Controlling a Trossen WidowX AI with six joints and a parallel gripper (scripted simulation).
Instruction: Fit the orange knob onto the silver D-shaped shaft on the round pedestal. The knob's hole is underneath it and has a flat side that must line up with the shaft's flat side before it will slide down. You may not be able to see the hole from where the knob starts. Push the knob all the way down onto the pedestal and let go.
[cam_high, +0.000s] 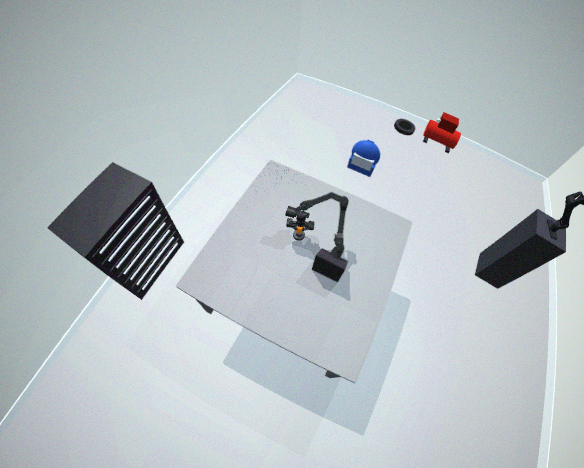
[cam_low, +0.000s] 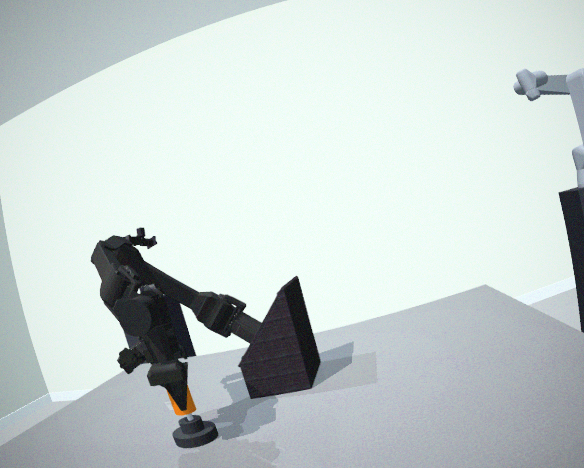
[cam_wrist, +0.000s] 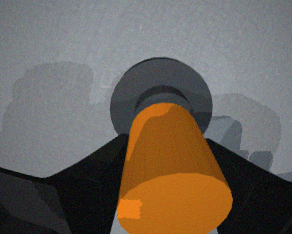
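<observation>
My gripper (cam_low: 180, 397) (cam_high: 299, 229) (cam_wrist: 165, 144) is shut on the orange knob (cam_low: 188, 401) (cam_high: 299, 230) (cam_wrist: 170, 171). It holds the knob upright right over the dark round pedestal (cam_low: 196, 434) (cam_high: 298, 236) (cam_wrist: 125, 98). In the exterior view the tip of the silver shaft (cam_low: 189, 416) shows just under the knob's lower end, and the knob sits above the pedestal's raised hub. In the wrist view the knob covers the shaft. The knob's hole and the shaft's flat side are hidden.
The arm's dark base block (cam_low: 282, 345) (cam_high: 330, 264) stands on the grey table (cam_high: 260, 290) to the right of the pedestal. Off the table are a black drawer cabinet (cam_high: 120, 227), a blue object (cam_high: 364, 156), a red compressor (cam_high: 442, 131) and a dark box (cam_high: 520, 248).
</observation>
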